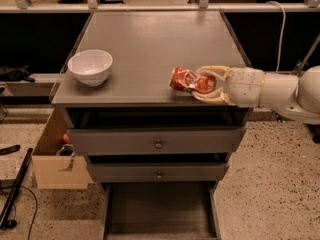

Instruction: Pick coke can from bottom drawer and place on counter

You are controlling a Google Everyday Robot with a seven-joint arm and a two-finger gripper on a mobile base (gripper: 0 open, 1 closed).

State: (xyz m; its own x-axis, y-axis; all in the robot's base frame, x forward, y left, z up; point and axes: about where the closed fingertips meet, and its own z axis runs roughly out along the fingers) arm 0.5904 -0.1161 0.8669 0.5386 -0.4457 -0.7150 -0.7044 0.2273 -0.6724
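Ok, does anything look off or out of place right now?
Yes, the coke can: it lies on its side, not upright, near the counter's front right edge, with the gripper closed around it, and its body looks dented. The bottom drawer stands pulled open. Nothing spilled that I can see.

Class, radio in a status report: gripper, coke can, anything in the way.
Gripper shut on coke can, over counter, front right. Can on its side. White bowl well left, apart.
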